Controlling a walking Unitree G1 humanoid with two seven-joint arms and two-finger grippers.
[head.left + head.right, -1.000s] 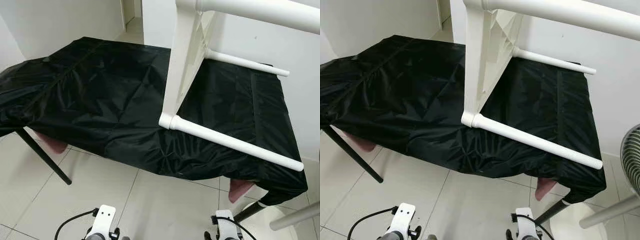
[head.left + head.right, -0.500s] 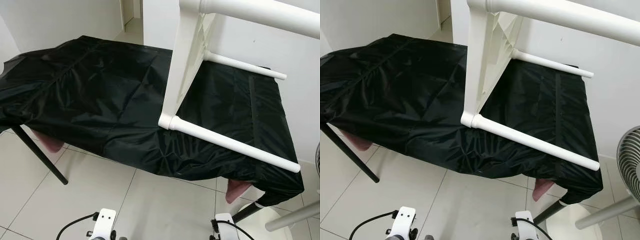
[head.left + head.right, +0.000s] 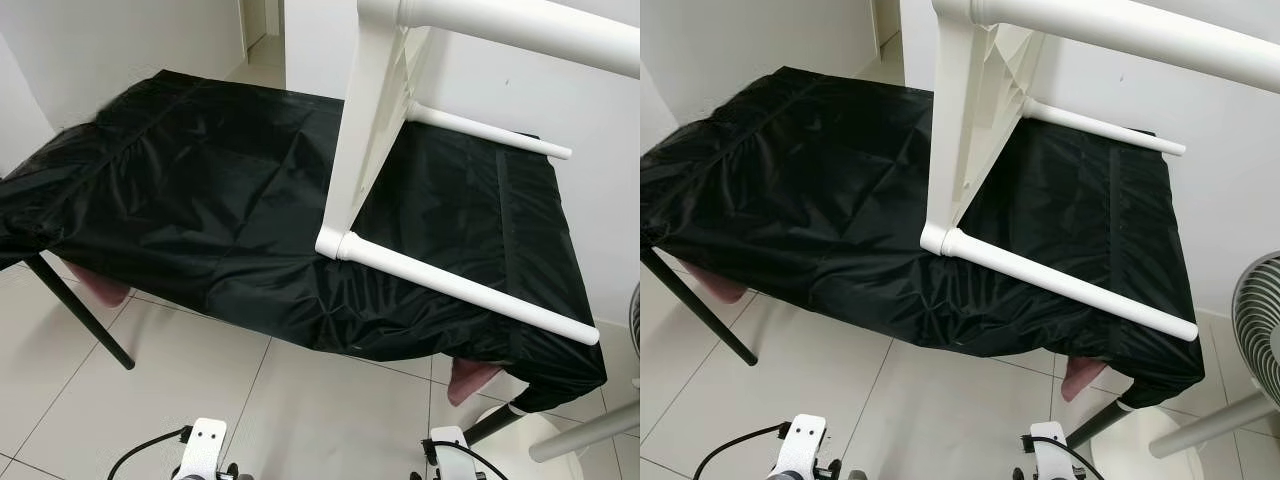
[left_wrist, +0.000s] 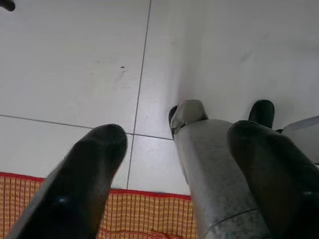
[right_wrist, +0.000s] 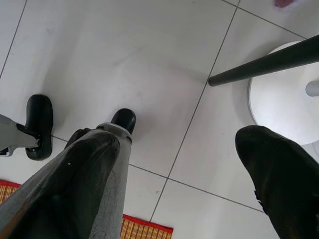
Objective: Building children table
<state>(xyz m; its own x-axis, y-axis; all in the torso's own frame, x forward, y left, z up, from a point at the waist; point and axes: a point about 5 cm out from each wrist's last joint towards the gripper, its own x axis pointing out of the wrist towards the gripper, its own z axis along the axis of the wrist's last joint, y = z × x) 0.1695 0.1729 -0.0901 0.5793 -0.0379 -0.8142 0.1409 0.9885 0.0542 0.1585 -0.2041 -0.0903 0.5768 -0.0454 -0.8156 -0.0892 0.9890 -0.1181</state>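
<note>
Left gripper (image 4: pixel 174 184) hangs over floor tiles (image 4: pixel 75 59), fingers spread; right gripper (image 5: pixel 184 184) likewise spread, holding nothing | white table frame (image 3: pixel 370 150) tipped on its side at desk's right end; black cloth (image 3: pixel 200 200) covers desk

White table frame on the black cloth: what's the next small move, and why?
Probably raise both arms toward the white table frame. It lies on its side on the black cloth, legs sticking out, untouched. The left gripper and right gripper both hang open near the tiled floor, so neither can grasp a leg until lifted.
</note>
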